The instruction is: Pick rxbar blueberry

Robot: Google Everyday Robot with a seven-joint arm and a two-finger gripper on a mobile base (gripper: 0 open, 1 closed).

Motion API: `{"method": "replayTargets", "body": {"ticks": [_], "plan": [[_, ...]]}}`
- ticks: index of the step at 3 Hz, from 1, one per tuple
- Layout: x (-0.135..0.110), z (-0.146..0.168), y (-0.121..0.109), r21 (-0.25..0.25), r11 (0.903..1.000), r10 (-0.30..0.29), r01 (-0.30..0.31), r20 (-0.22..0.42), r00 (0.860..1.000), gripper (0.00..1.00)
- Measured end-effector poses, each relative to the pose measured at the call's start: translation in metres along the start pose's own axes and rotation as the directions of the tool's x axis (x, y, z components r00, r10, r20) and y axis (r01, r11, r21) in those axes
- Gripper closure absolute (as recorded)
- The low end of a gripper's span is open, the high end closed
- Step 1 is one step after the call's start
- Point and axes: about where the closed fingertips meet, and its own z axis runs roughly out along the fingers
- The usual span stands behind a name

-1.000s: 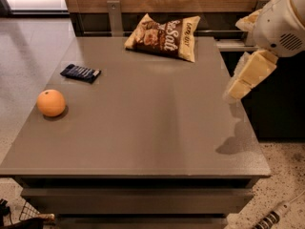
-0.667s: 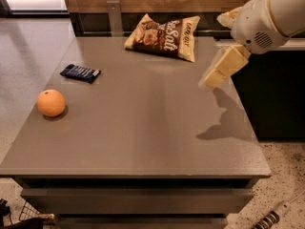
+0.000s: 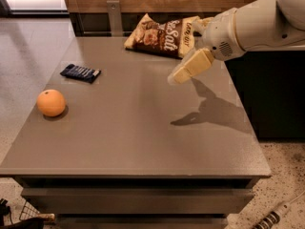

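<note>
rxbar blueberry (image 3: 80, 73): flat, light, likely slick wrapper; pinch across narrow width. gripper (image 3: 183, 71): above table (image 3: 143, 137), well apart; opening cannot tell.

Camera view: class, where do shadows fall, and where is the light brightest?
Camera view: the gripper, hovering over the table near the chip bag, casts a dark shadow to its lower right; the orange casts a small one; the top-left corner is washed out.

Glossy white rounded arm (image 3: 257, 23) with a dotted grille (image 3: 223, 47), cream tapered tool (image 3: 181, 75) above the worktop (image 3: 143, 128).
</note>
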Motion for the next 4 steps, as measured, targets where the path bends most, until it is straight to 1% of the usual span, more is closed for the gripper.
{"method": "replayTargets", "body": {"ticks": [1, 2, 3, 4], "plan": [[0.0, 0.0, 0.0, 0.0, 1.0, 0.0, 0.0, 0.0, 1.0, 0.0], [-0.004, 0.009, -0.003, -0.006, 1.0, 0.0, 0.0, 0.019, 1.0, 0.0], [-0.019, 0.063, -0.016, -0.03, 0.9995, 0.008, -0.006, 0.07, 0.998, 0.0], [-0.033, 0.104, -0.025, -0.022, 0.9997, 0.014, -0.011, 0.128, 0.992, 0.0]]}}
